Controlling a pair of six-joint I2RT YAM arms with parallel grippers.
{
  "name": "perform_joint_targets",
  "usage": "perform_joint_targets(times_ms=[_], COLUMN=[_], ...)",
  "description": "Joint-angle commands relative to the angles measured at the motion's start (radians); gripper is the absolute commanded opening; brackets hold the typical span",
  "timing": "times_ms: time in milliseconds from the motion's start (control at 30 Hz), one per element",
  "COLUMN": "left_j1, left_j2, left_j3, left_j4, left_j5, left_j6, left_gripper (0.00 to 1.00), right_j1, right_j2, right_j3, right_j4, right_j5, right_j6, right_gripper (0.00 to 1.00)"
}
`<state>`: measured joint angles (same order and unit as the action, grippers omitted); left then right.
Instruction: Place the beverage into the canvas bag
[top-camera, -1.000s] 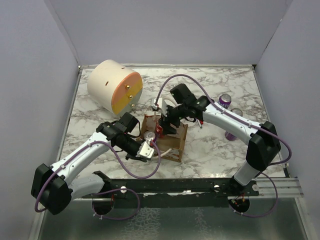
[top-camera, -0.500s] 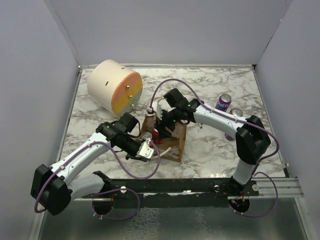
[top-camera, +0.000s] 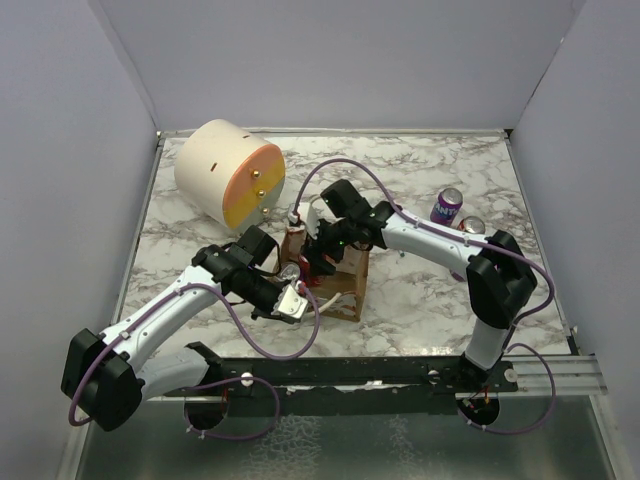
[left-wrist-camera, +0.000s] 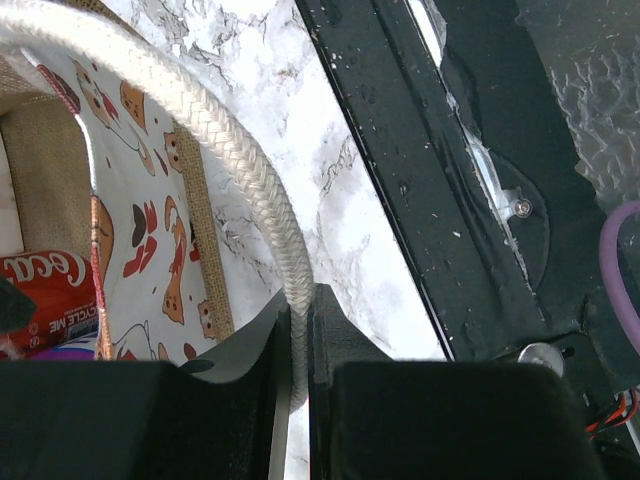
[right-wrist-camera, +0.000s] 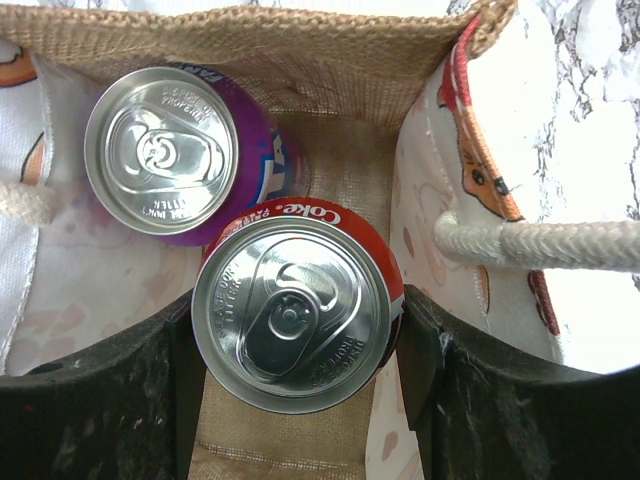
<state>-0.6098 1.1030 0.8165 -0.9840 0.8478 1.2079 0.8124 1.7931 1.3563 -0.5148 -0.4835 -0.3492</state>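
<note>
The canvas bag (top-camera: 347, 290) stands mid-table, tan with a white printed band (left-wrist-camera: 140, 200). My left gripper (top-camera: 292, 301) (left-wrist-camera: 298, 312) is shut on the bag's near cream rope handle (left-wrist-camera: 240, 160), holding the mouth wide. My right gripper (top-camera: 326, 254) (right-wrist-camera: 300, 325) is shut on a red Coke can (right-wrist-camera: 290, 315), the beverage, upright inside the bag's burlap walls (right-wrist-camera: 250, 40). A purple can (right-wrist-camera: 160, 150) stands in the bag just left of and touching it. The other handle (right-wrist-camera: 540, 245) is behind the can.
A large cream-and-orange cylinder (top-camera: 228, 175) lies at the back left. Two purple cans (top-camera: 447, 207) (top-camera: 470, 227) stand on the marble to the right of the bag. A black rail (top-camera: 380, 375) runs along the near edge, and grey walls close three sides.
My right gripper has moved left and down with the Coke can, deeper into the bag. The left arm has kept its hold on the handle and stayed in place.
</note>
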Motion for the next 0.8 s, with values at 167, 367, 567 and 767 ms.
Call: perform_joint_targets(times_ms=[167,367,567,767], left_j1=[0.007,0.007,0.009,0.013], left_j2=[0.002,0.008,0.004,-0.009], left_j3=[-0.007,-0.001,-0.009,-0.007], left_j4=[-0.001,-0.003,-0.001,-0.004], left_j5=[0.016,0.021,0.026,0.031], left_j6=[0.045,0.045,0.045,0.04], left_gripper=[0.08,0.08,0.08,0.08], right_j1=[0.016,0.017,0.021,0.033], right_j2=[0.019,0.025,0.028,0.023], right_j3=[0.047,0.024,0.004,-0.044], right_j4=[0.133,0.175,0.194,0.212], right_j5=[0.04,0.045,0.061,0.059], right_j6=[0.129,0.162,0.157,0.099], right_gripper=[0.07,0.1,0.12,0.15])
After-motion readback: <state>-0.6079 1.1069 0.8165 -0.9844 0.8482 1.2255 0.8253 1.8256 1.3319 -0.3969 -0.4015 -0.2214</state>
